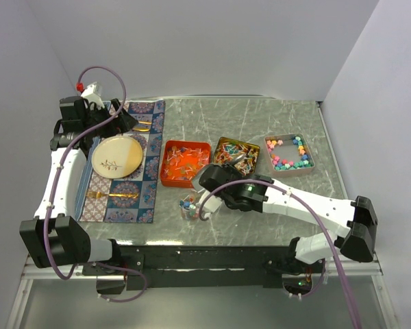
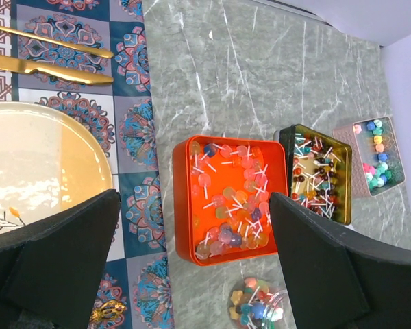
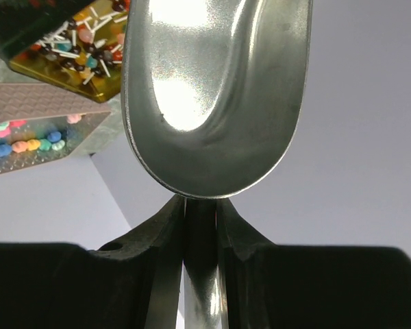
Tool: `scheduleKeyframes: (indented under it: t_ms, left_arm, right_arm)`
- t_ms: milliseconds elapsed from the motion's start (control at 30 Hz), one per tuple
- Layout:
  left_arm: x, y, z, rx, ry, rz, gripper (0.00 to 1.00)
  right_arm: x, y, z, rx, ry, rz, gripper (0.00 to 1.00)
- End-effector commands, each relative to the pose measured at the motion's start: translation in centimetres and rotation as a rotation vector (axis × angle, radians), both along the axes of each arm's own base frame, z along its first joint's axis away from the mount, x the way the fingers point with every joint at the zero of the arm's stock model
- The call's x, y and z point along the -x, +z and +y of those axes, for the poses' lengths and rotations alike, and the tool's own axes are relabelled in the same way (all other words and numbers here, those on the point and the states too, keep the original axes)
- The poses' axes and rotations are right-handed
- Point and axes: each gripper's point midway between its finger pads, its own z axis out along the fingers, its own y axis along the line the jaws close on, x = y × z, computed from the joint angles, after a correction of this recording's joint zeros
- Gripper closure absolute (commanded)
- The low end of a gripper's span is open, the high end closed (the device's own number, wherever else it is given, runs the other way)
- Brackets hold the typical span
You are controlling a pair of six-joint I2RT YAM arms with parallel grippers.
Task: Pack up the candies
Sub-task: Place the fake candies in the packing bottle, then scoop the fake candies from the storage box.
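Ball-like candies [image 1: 291, 154] lie in a pink tray [image 1: 309, 164] at the right; they also show in the left wrist view [image 2: 375, 161] and the right wrist view [image 3: 20, 144]. Lollipops [image 2: 233, 205] fill an orange tray [image 1: 166, 164], and more fill a gold tray [image 2: 286, 154]. A small clear container [image 1: 188, 204] of mixed candies stands in front of the orange tray. My right gripper [image 3: 201, 205] is shut on the handle of an empty metal scoop [image 3: 212, 82], near the gold tray [image 1: 222, 175]. My left gripper [image 2: 195, 205] is open and empty, high over the patterned mat [image 1: 120, 116].
A patterned blue mat [image 1: 147, 188] at the left carries a cream plate [image 1: 118, 157] and gold cutlery [image 2: 48, 65]. White walls close in the table at the back and right.
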Motion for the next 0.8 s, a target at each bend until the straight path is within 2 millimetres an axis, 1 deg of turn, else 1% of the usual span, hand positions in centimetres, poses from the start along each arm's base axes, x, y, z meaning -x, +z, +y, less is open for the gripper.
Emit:
scheduleKeyframes:
  t_ms: [0, 33, 67, 100, 167, 200, 233, 267, 300, 333, 367, 400, 467, 500, 533, 567, 600, 633, 667, 700, 733, 767]
  left_arm:
    - [-0.2, 1.6, -0.4, 0.026, -0.02, -0.048, 0.03]
    - [-0.2, 1.8, -0.5, 0.028, -0.023, -0.051, 0.03]
    - [-0.3, 1.8, -0.5, 0.031, -0.023, -0.049, 0.03]
    - [-0.2, 2.0, -0.5, 0.031, -0.023, -0.054, 0.03]
    - [-0.2, 2.2, -0.7, 0.036, -0.027, -0.057, 0.03]
    - [-0.2, 2.3, -0.7, 0.039, -0.03, -0.06, 0.03]
    - [-0.1, 2.5, -0.8, 0.042, -0.034, -0.064, 0.03]
    - [-0.1, 2.5, -0.9, 0.046, -0.036, -0.063, 0.03]
    - [0.0, 2.7, -0.9, 0.045, -0.038, -0.068, 0.03]
    - [0.1, 2.7, -0.9, 0.048, -0.038, -0.067, 0.03]
    - [0.1, 2.7, -1.0, 0.048, -0.039, -0.068, 0.03]
    - [0.2, 2.9, -0.9, 0.05, -0.037, -0.075, 0.03]
    - [0.5, 2.8, -1.0, 0.048, -0.036, -0.078, 0.03]
    - [0.5, 2.5, -0.9, 0.045, -0.036, -0.076, 0.03]
    - [0.6, 2.2, -0.9, 0.045, -0.034, -0.071, 0.03]
    - [0.7, 2.1, -1.0, 0.048, -0.036, -0.071, 0.03]
    - [0.7, 1.8, -1.0, 0.051, -0.037, -0.067, 0.03]
    - [0.8, 1.4, -1.1, 0.054, -0.04, -0.061, 0.03]
    - [0.8, 1.2, -1.1, 0.058, -0.04, -0.055, 0.03]
    - [0.7, 1.2, -1.1, 0.061, -0.041, -0.053, 0.03]
    - [0.6, 1.2, -1.2, 0.061, -0.043, -0.053, 0.03]
    - [0.5, 1.1, -1.2, 0.062, -0.044, -0.047, 0.03]
  right_arm:
    - [-1.2, 3.8, 0.3, -0.066, -0.065, -0.076, 1.0]
    - [-1.4, 3.9, 0.0, -0.062, -0.081, -0.073, 1.0]
    - [-2.4, 4.9, -1.0, -0.085, -0.134, -0.082, 1.0]
    - [-2.9, 5.1, -1.8, -0.085, -0.162, -0.08, 1.0]
    - [-4.1, 5.1, -4.6, -0.041, -0.214, -0.073, 1.0]
    - [-5.5, 5.0, -7.6, -0.012, -0.283, -0.083, 1.0]
    - [-6.3, 5.2, -8.7, -0.014, -0.298, -0.109, 1.0]
    - [-6.4, 4.7, -10.4, 0.049, -0.279, -0.112, 1.0]
    - [-7.4, 4.4, -13.3, 0.068, -0.341, -0.11, 1.0]
    - [-7.9, 4.4, -14.4, 0.103, -0.341, -0.126, 1.0]
    - [-8.1, 3.3, -16.2, 0.134, -0.378, -0.112, 1.0]
    - [-8.7, 3.0, -18.7, 0.146, -0.446, -0.101, 1.0]
    - [-9.8, 1.8, -21.4, 0.188, -0.538, -0.077, 1.0]
    - [-10.6, 1.9, -22.7, 0.196, -0.595, -0.104, 1.0]
    - [-11.1, 1.7, -25.3, 0.209, -0.676, -0.106, 1.0]
    - [-12.0, 1.0, -26.2, 0.234, -0.708, -0.097, 1.0]
    - [-12.9, 1.5, -27.3, 0.224, -0.748, -0.136, 1.0]
    - [-13.2, 1.6, -29.1, 0.265, -0.789, -0.144, 1.0]
    - [-13.7, 1.6, -29.9, 0.282, -0.807, -0.151, 1.0]
    - [-14.2, 1.2, -30.5, 0.303, -0.813, -0.143, 1.0]
    - [-14.7, 1.3, -31.1, 0.34, -0.808, -0.147, 1.0]
    - [-14.7, 1.2, -32.5, 0.361, -0.831, -0.139, 1.0]
